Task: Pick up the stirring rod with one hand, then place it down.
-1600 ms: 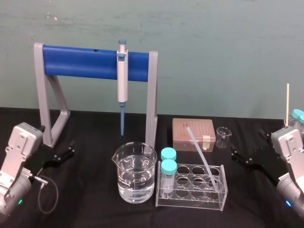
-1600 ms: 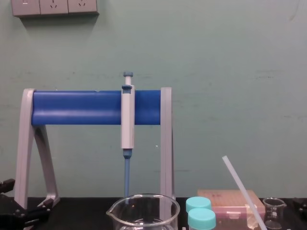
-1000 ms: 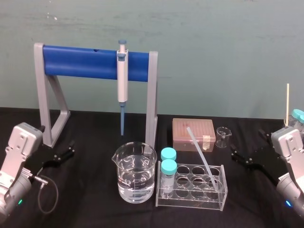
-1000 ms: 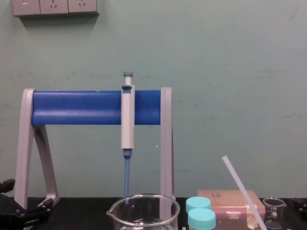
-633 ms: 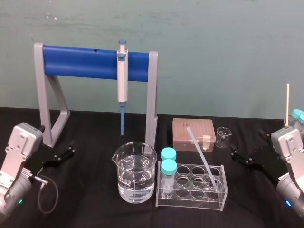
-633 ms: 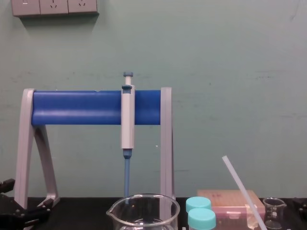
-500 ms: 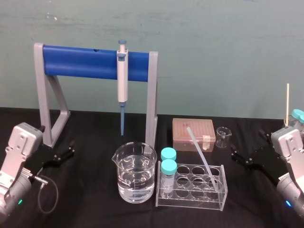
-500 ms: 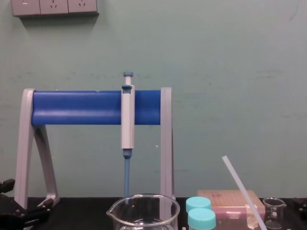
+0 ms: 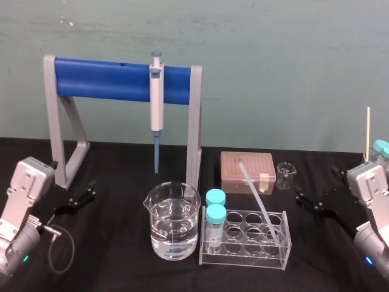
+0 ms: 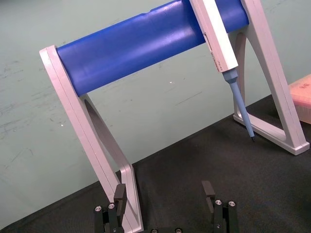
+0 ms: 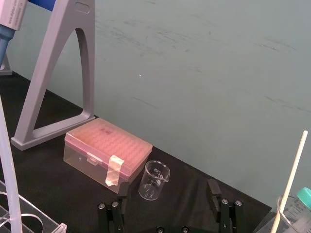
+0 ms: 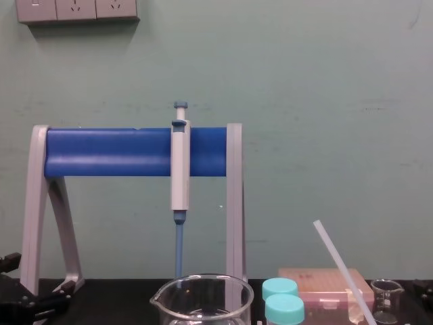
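Note:
The stirring rod (image 9: 261, 201) is a translucent whitish stick leaning in the clear tube rack (image 9: 243, 252), its top tilted back toward the pink box; it also rises at the chest view's lower right (image 12: 338, 261) and along the right wrist view's edge (image 11: 6, 160). My right gripper (image 9: 319, 191) hovers low at the table's right side, to the right of the rack, open and holding nothing; its own camera shows both black fingers spread (image 11: 168, 191). My left gripper (image 9: 79, 198) rests at the far left, open (image 10: 164, 194).
A large beaker of water (image 9: 172, 222) stands left of the rack, which holds two blue-capped tubes (image 9: 215, 214). Behind are the pink tip box (image 9: 247, 172), a small beaker (image 9: 284, 175) and the blue pipette stand (image 9: 103, 79) with a pipette (image 9: 157, 103). A thin cream stick (image 9: 368, 131) stands far right.

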Tool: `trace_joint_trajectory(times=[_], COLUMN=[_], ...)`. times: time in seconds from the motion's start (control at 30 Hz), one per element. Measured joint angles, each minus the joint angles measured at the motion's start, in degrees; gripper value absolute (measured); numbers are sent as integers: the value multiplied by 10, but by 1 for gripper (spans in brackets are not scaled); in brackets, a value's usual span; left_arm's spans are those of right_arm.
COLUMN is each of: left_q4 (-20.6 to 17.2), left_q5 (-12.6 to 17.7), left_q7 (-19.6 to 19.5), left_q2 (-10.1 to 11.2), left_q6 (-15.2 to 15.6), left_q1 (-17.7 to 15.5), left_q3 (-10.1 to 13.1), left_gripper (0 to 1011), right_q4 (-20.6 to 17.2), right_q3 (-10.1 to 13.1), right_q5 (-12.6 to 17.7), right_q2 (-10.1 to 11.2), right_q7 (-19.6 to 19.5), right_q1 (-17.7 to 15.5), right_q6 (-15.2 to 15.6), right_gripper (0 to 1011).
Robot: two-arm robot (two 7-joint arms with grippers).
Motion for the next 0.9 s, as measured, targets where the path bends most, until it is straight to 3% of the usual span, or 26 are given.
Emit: trace_joint_trajectory(times=[0.27,0.4,0.7,0.9], left_q4=[0,0,0,0], left_q5=[0,0,0,0], left_q7=[0,0,0,0], left_q2=[0,0,0,0], left_q6=[0,0,0,0], left_q1=[0,0,0,0], left_q3=[0,0,0,0], left_gripper=[1000,1000,1000,1001], right_q4=[0,-7,-36,-54], right_q3=[1,8,14,13], right_q5=[-2,-19,-70,-108], right_q2=[-1,-2,-1,2], right_q7=[0,-9,-20,-18], right_q1=[-1,-8,-29,-41], right_q6=[-2,-19,-98,-172], right_gripper=[1000,1000,1000,1000])
